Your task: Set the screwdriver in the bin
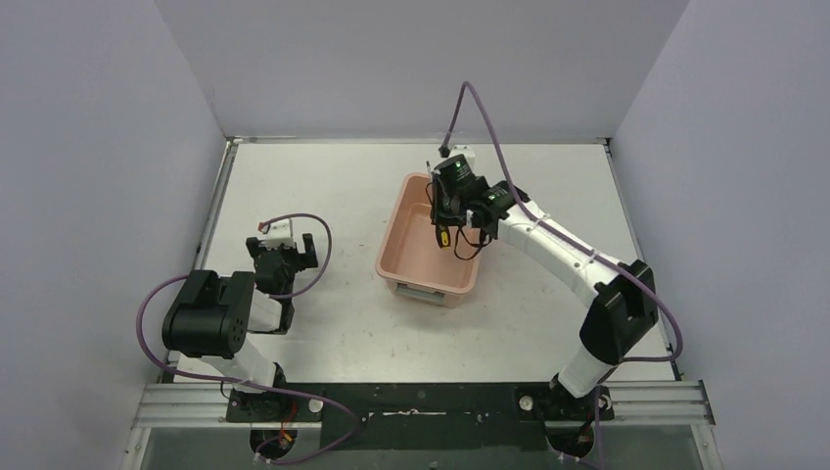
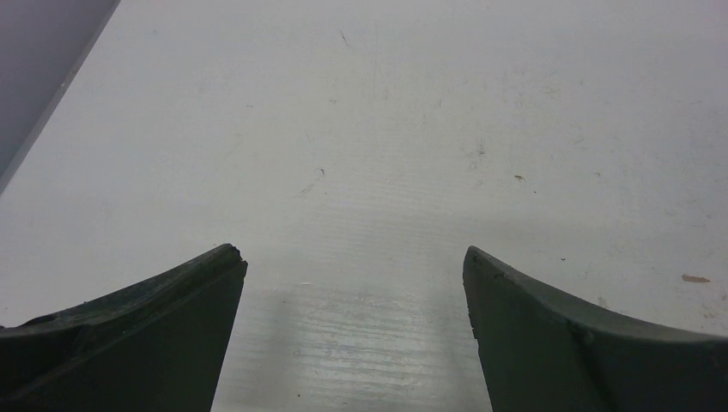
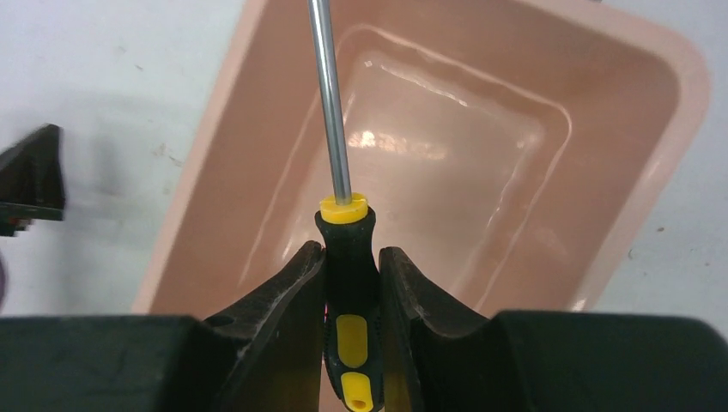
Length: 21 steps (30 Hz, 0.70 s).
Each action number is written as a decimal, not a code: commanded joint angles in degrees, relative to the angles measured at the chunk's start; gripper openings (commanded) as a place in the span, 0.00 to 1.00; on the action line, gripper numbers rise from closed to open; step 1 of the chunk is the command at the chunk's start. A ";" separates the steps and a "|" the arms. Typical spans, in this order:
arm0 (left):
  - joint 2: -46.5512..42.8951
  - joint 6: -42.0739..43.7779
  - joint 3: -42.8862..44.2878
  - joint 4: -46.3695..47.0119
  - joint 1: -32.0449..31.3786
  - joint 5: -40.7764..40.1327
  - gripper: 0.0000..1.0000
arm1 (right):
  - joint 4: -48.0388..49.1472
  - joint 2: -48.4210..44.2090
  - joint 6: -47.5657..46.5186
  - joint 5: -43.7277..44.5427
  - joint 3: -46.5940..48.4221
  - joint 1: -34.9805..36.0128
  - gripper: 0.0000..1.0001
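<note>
The screwdriver (image 3: 348, 249), with a black-and-yellow handle and a thin metal shaft, is held by its handle in my right gripper (image 3: 352, 251), which is shut on it. It hangs over the inside of the salmon-pink bin (image 3: 481, 146), shaft pointing toward the bin's far end. From above, the right gripper (image 1: 448, 220) is over the right half of the bin (image 1: 416, 250), and the yellow of the screwdriver (image 1: 443, 238) shows below it. My left gripper (image 1: 283, 243) rests well left of the bin, open (image 2: 354, 257) over bare table with nothing between its fingers.
The bin stands mid-table, tilted slightly, a grey handle clip (image 1: 423, 290) at its near end. White walls close the table on three sides. A purple cable (image 1: 489, 127) arcs above the right arm. A dark shape (image 3: 33, 176) shows at the left edge of the right wrist view.
</note>
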 commanded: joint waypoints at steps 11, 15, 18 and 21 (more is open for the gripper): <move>0.11 -0.01 1.05 2.49 -0.15 -0.02 0.97 | 10.05 12.19 5.59 0.06 -10.81 2.33 0.00; 0.06 -0.02 1.10 2.44 -0.16 -0.04 0.97 | 10.87 16.16 5.56 0.78 -10.82 2.44 0.00; 0.06 -0.03 1.06 2.39 -0.12 -0.03 0.97 | 10.92 17.98 5.46 2.15 -10.74 2.55 0.00; 0.07 -0.02 1.12 2.38 -0.16 -0.04 0.97 | 11.19 18.62 5.51 2.90 -11.09 2.59 0.02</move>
